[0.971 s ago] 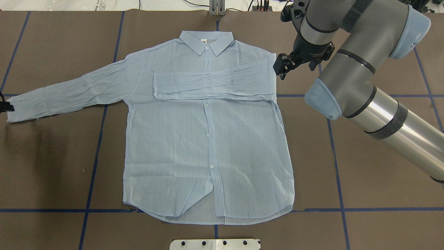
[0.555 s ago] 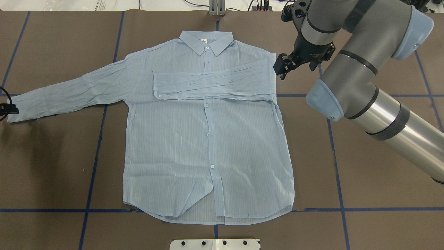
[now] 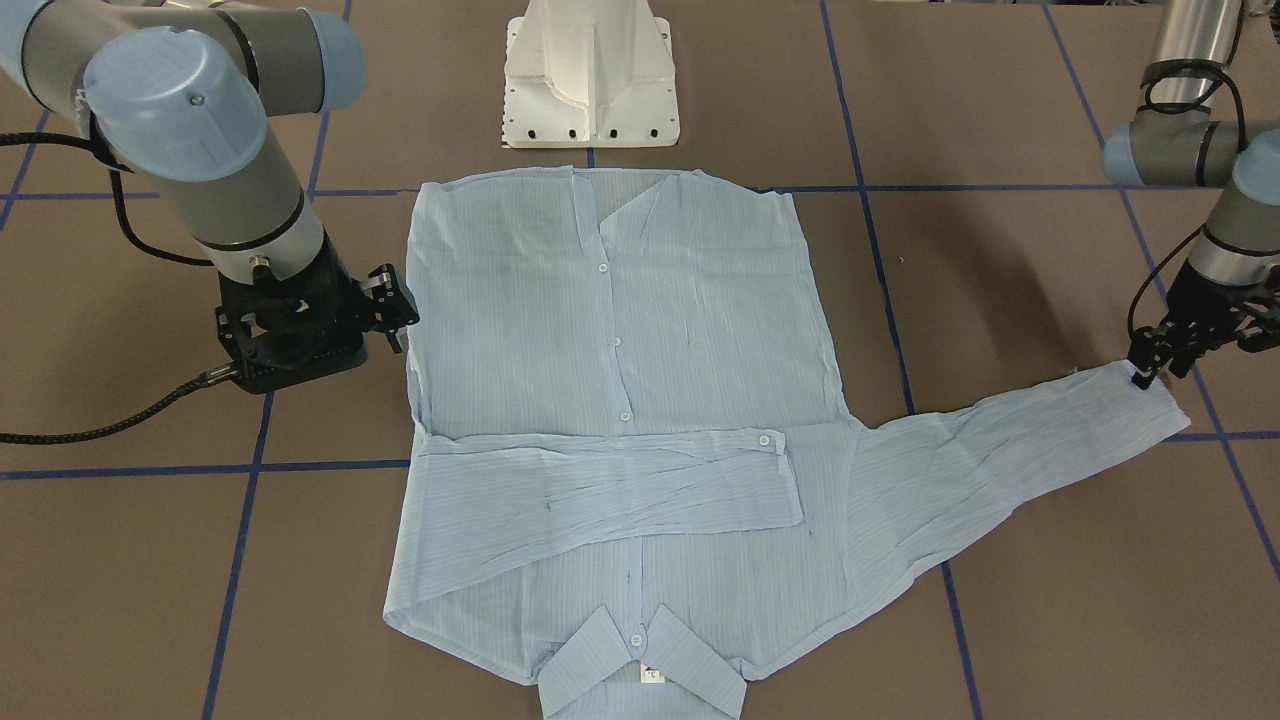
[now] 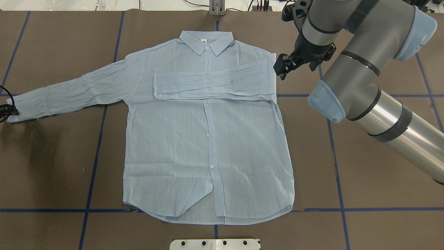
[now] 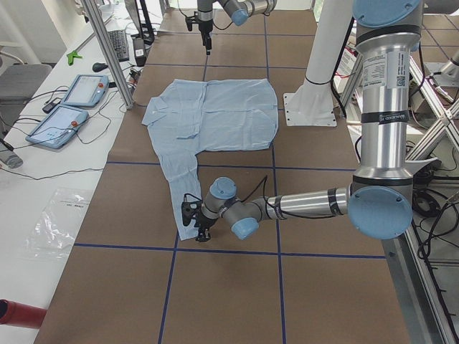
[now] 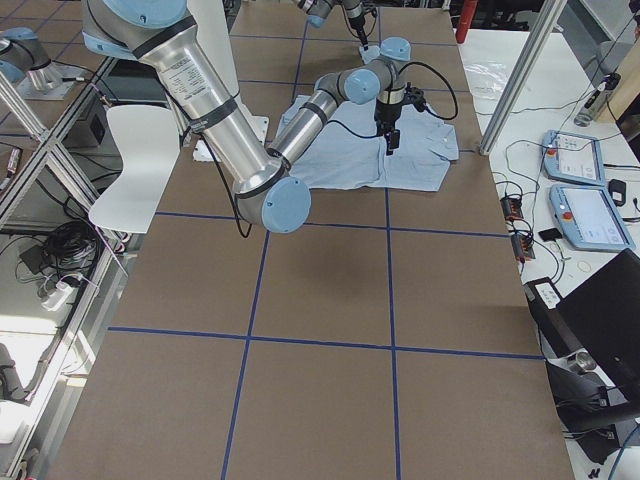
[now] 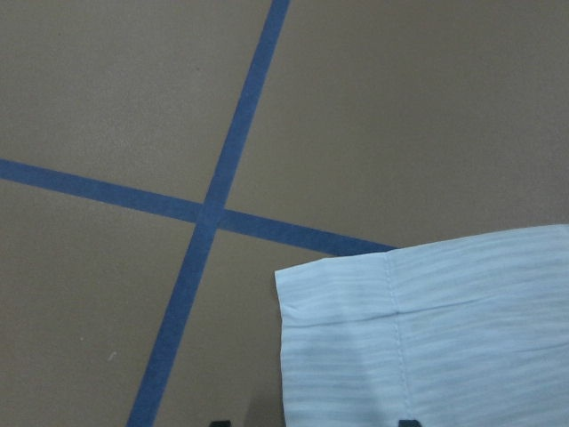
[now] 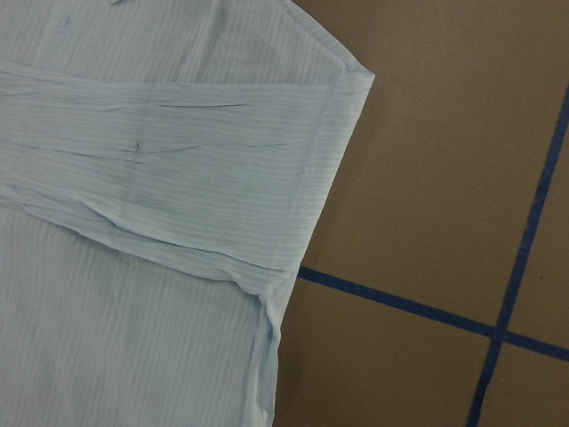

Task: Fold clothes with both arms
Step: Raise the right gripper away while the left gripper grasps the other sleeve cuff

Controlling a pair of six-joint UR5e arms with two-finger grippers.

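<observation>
Overhead exterior shows the shirt (image 4: 208, 146) lying flat and buttoned in the middle of the brown counter (image 4: 347, 173), collar (image 4: 206, 40) at 12 o'clock and hem at 6. One sleeve (image 4: 211, 83) is folded across the chest, and the other sleeve (image 4: 69, 93) stretches out toward 9 o'clock. My right arm (image 4: 347, 69) reaches in from 3 o'clock, its jaws released and just beside the shoulder at about 2 o'clock. Exterior front-facing has the collar at 6 o'clock. My left arm (image 3: 1225, 240) comes down at 3 o'clock, and its jaws meet the corner of the cuff (image 3: 1130, 400). Exterior left shows that near arm stretched low along the counter, the jaws at the sleeve's end. Exterior right shows my right jaws pointing down above the shirt's near edge. Left wrist-mounted shows two dark fingertips (image 7: 407, 422) spread apart at 6 o'clock, one over the cuff and one off it, so the left jaws are released. Blue tape lines (image 7: 222, 178) cross at 10 o'clock. Right wrist-mounted shows the folded sleeve and the shoulder corner (image 8: 356, 80) at 1 o'clock, with bare counter to its right.
</observation>
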